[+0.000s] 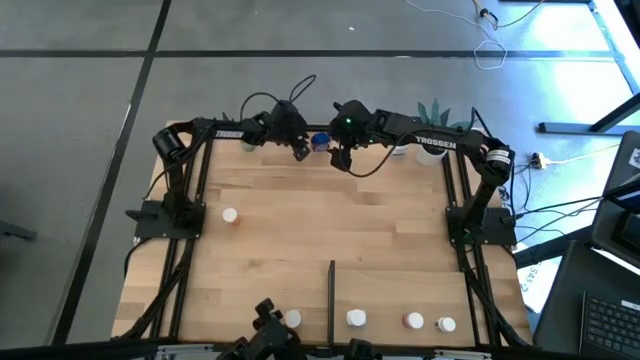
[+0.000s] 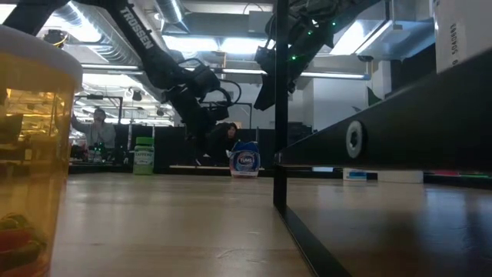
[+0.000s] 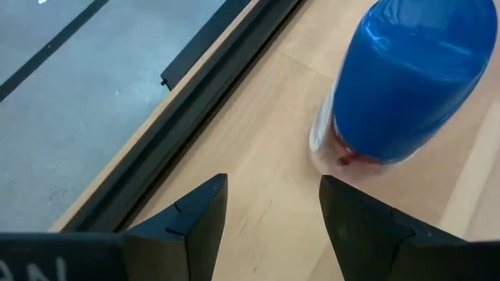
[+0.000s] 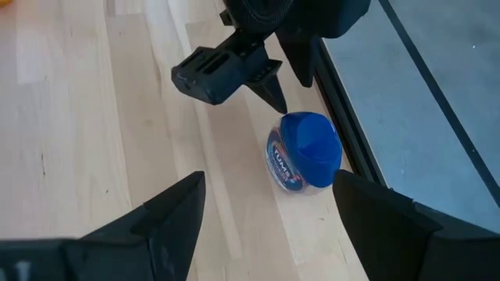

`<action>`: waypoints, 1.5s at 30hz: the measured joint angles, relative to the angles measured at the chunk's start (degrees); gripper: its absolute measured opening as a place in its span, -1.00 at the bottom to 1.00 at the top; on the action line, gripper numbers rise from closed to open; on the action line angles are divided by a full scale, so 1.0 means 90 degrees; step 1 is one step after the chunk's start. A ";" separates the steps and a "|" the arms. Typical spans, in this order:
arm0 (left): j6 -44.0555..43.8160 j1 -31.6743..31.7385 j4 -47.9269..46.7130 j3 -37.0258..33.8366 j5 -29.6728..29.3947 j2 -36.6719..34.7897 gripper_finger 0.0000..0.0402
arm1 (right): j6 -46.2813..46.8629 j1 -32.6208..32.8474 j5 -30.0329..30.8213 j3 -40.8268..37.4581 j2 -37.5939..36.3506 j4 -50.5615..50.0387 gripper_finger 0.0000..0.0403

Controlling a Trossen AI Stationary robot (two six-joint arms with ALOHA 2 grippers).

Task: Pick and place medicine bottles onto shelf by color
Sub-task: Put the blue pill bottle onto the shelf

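Hiding blue bottle (image 1: 320, 142) partly | left gripper (image 1: 301, 152) | right gripper (image 1: 342, 158)

"TROSSEN" runs along both arms — right arm (image 1: 436, 143), left arm (image 2: 138, 27); blue-capped bottle (image 4: 303, 152) reads "TUMS".

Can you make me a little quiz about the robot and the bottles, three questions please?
1. True or false: the left gripper is squeezing the blue-capped bottle.
2. Which bottle are both grippers near? A) the blue-capped bottle B) a white-capped bottle standing alone C) one in the row by the near edge
3. Fill in: in the high view, the blue-capped bottle stands at the table's ___ edge, between the two grippers.

Key:
1. False. Its fingers are open beside the bottle, not touching it.
2. A. The right gripper is open close by too.
3. Far.
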 joint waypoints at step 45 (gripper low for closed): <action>0.0481 -0.0021 0.1056 0.0002 0.0532 0.0197 -0.01 | 0.0000 0.0002 -0.0001 0.0000 0.0000 0.0035 0.40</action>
